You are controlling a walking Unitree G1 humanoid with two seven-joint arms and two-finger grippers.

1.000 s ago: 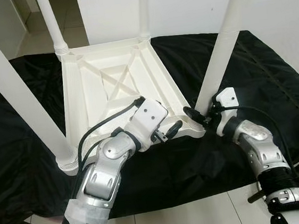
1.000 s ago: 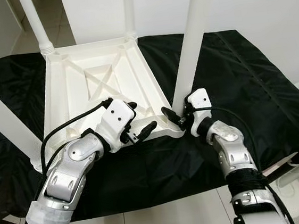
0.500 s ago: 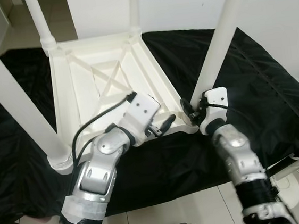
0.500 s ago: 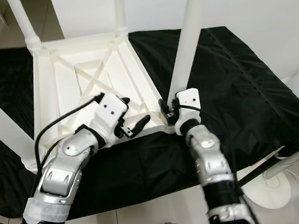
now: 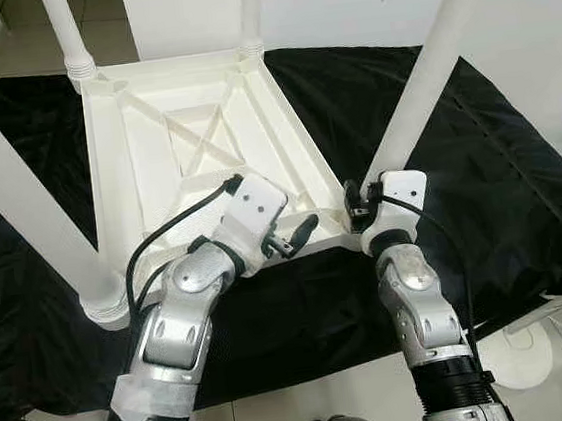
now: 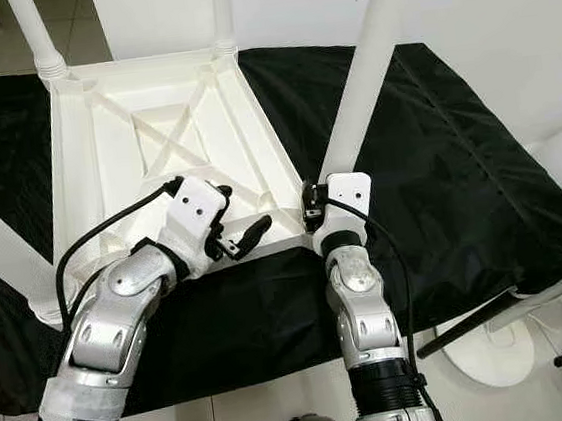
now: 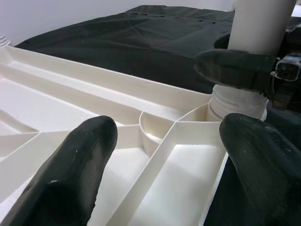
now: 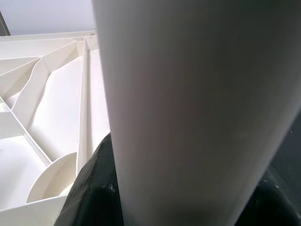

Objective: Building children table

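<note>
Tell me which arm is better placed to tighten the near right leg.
Right, probably. The right gripper is closed around the base of that leg, while the left gripper hovers open over the tabletop's underside.

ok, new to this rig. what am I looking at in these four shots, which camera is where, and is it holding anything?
It is a humanoid robot with two silver arms, each ending in two long black fingers. The two wide shots come from its head camera, looking down. The two close shots come from cameras on its wrists.

A white plastic children's table lies upside down on a black cloth, with its round white legs pointing up. The right gripper is closed around the base of the near right table leg, which looms large in the right wrist shot. The left gripper hangs open over the ribbed underside by that same corner, holding nothing.
</note>
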